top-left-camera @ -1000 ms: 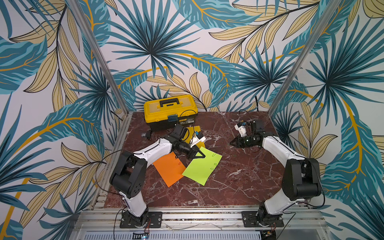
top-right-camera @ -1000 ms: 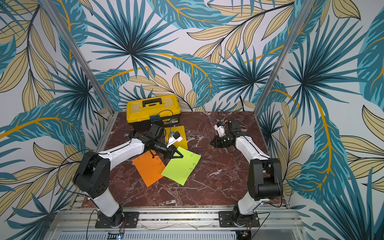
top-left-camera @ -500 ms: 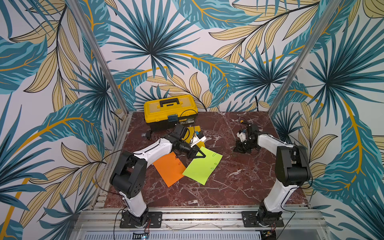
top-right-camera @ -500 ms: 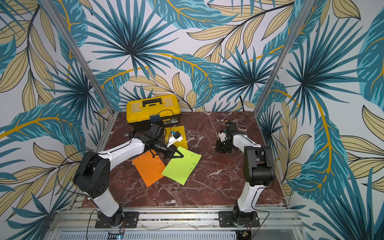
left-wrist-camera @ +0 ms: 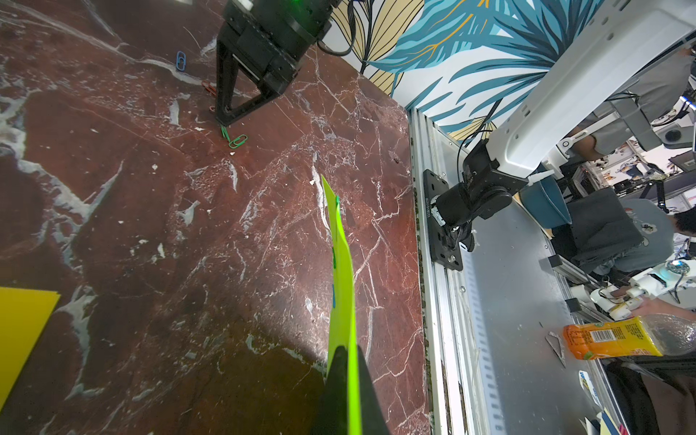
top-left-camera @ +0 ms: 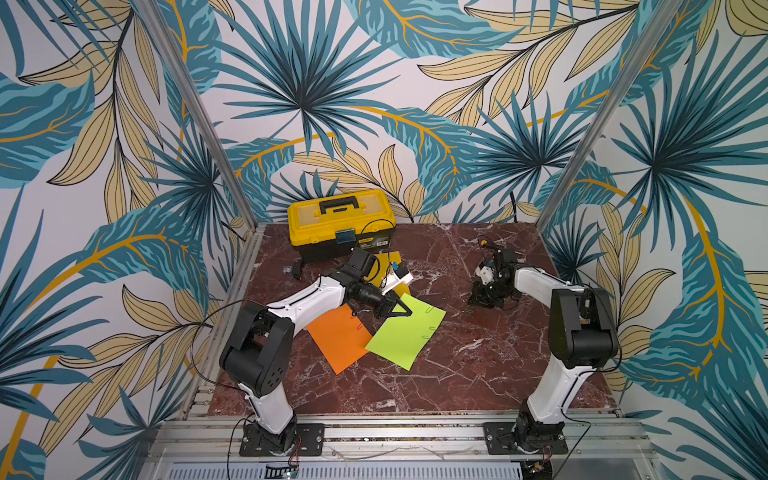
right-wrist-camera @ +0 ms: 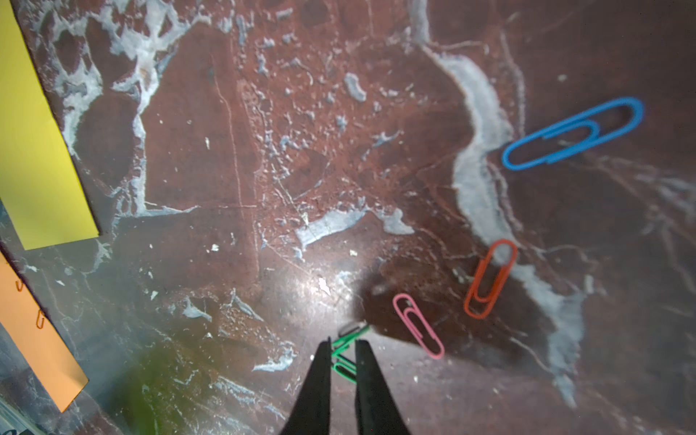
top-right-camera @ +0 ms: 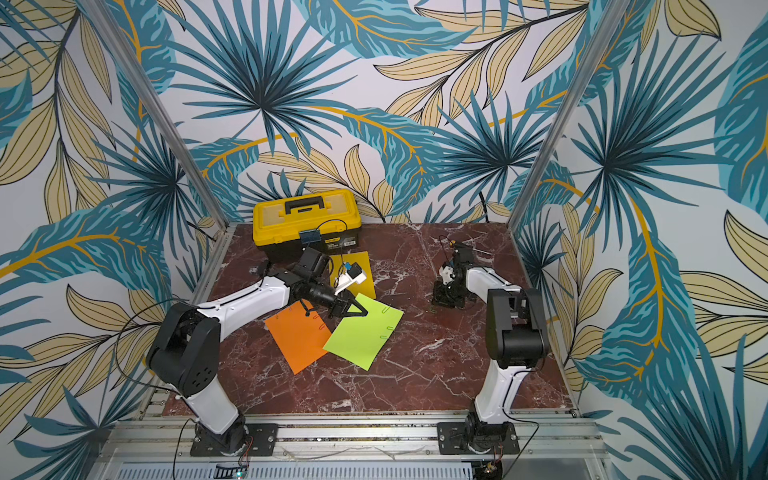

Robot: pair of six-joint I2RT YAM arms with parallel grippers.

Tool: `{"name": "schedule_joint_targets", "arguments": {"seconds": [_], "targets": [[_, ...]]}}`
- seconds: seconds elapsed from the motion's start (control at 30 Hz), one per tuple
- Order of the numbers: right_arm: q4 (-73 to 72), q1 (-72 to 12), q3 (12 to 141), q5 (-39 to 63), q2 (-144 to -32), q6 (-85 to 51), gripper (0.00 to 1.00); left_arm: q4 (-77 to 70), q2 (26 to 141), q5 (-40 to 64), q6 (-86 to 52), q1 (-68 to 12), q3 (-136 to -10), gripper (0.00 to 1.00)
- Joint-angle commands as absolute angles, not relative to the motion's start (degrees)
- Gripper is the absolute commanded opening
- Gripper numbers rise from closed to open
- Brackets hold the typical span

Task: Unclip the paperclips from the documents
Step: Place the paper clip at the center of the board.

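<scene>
My left gripper is shut on an edge of the lime green document, holding that edge lifted; paperclips sit on its right edge. The orange document lies flat beside it with clips on it. The yellow document lies behind, near the toolbox. My right gripper points down at the table, jaws a little apart, with green paperclips lying between the tips. Loose pink, red and blue paperclips lie close by on the marble.
A yellow-and-black toolbox stands at the back left. A small dark object lies at its left. The metal rail with the right arm's base runs along the table's front edge.
The right arm has folded in and its gripper has come down to the table beside the loose clips, jaws parting slightly. The left arm has held still with the green sheet.
</scene>
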State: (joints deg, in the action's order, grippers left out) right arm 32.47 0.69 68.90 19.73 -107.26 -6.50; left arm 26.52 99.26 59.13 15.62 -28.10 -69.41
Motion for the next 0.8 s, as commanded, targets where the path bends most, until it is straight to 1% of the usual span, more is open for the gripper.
{"name": "schedule_joint_targets", "arguments": {"seconds": [0.0,0.23,0.37,0.5,0.63,0.77], "targets": [[34.11,0.88,69.79,19.73,-107.25,-6.31,0.21,27.31,98.18,59.11,15.83,-28.31,-71.18,0.0],[33.18,0.88,68.12,23.22,-103.17,-4.84,0.29,27.29,97.78,58.8,15.47,-28.22,-71.32,0.0],[29.33,0.79,64.38,28.47,-98.37,-4.07,0.34,27.31,97.39,59.21,15.4,-27.79,-71.55,0.0],[19.81,0.53,56.79,37.26,-90.74,-4.15,0.41,27.27,96.88,60.78,14.88,-26.57,-72.09,0.0],[9.23,0.53,49.52,43.83,-83.72,-6.47,0.48,27.33,96.16,62.41,14.29,-25.29,-72.71,0.0],[-1.5,-0.25,43.25,51.72,-78.71,-9.35,0.55,27.33,95.58,63.79,13.67,-24.44,-73.32,0.0]]}}
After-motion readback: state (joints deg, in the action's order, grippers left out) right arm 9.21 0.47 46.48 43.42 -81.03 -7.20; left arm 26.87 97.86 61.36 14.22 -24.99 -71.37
